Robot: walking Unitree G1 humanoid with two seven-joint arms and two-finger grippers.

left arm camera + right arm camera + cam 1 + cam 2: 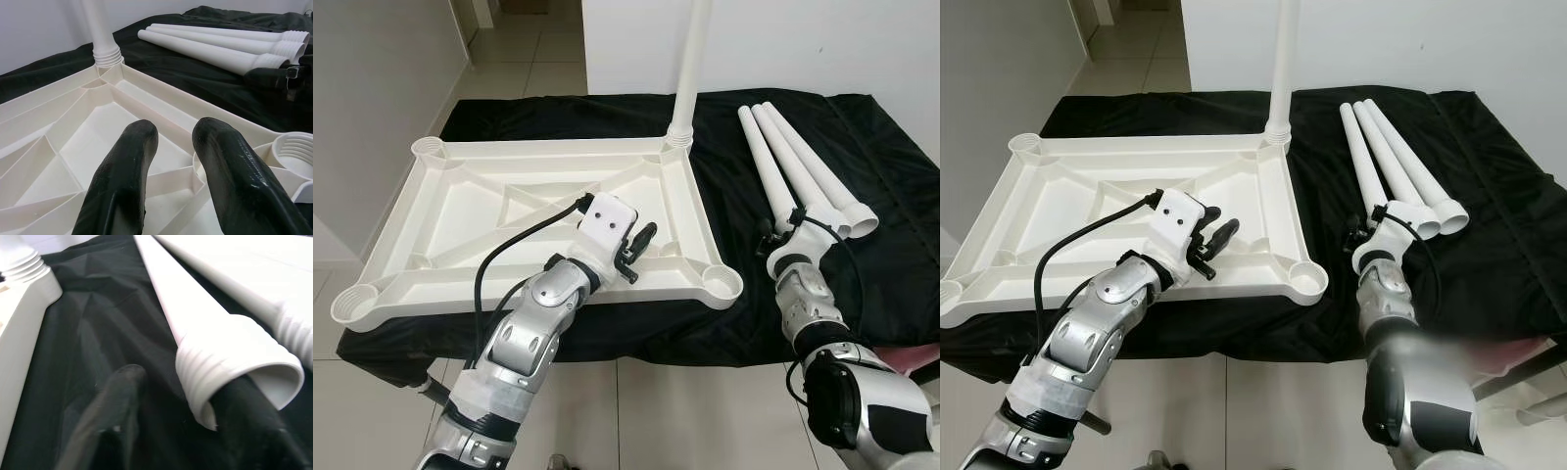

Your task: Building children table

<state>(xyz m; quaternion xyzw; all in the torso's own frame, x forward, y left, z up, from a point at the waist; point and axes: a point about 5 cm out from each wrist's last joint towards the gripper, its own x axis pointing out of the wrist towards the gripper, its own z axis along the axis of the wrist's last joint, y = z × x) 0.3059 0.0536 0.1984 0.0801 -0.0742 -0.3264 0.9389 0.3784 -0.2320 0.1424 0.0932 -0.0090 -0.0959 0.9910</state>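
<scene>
Right pincer (171, 431): open, one finger inside the threaded end of the nearest loose leg (771, 166).
Leg: points to 11 o'clock.
Left pincer (176, 181): open, empty, over the tabletop (460, 211).

A white moulded-plastic children's tabletop (509, 211) lay upside down on the black cloth, ribbed underside up, with round threaded sockets at its corners. One white plastic tube leg (689, 69) stood upright, screwed into the far right corner socket. Three loose white plastic tube legs (798, 171) lay side by side to its right, threaded ends nearest.
</scene>
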